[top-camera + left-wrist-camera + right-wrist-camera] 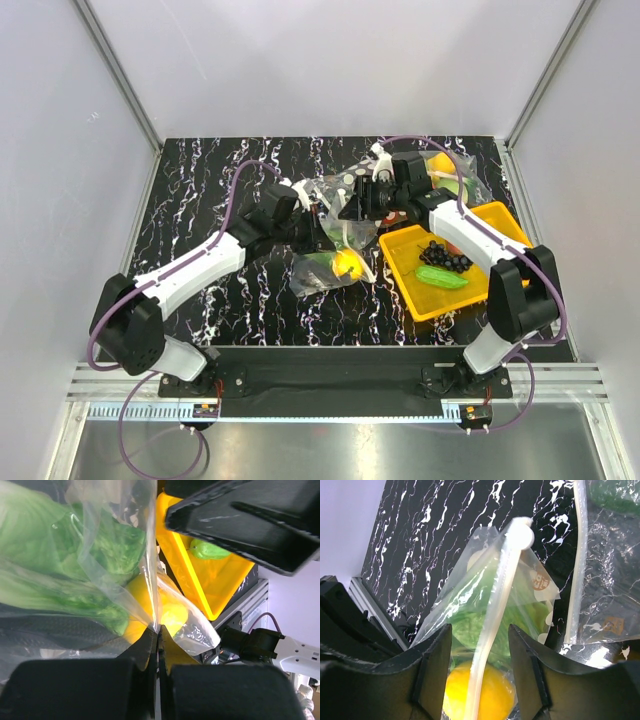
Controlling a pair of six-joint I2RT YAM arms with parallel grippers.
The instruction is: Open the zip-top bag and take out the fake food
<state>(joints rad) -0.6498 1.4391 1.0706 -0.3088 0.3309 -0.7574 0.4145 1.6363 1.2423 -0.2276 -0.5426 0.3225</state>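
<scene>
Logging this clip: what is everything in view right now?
clear zip-top bag: one, clear, between the grippers
plastic lemon: one, yellow, inside that bag
plastic lettuce: one, green, inside that bag
plastic tray: one, yellow, table's right
toy grapes: one bunch, black, in tray
toy cucumber: one, green, in tray
second plastic bag: one, clear, beyond tray
left gripper: one, black, shut on zip-top bag
right gripper: one, black, open astride zip strip
</scene>
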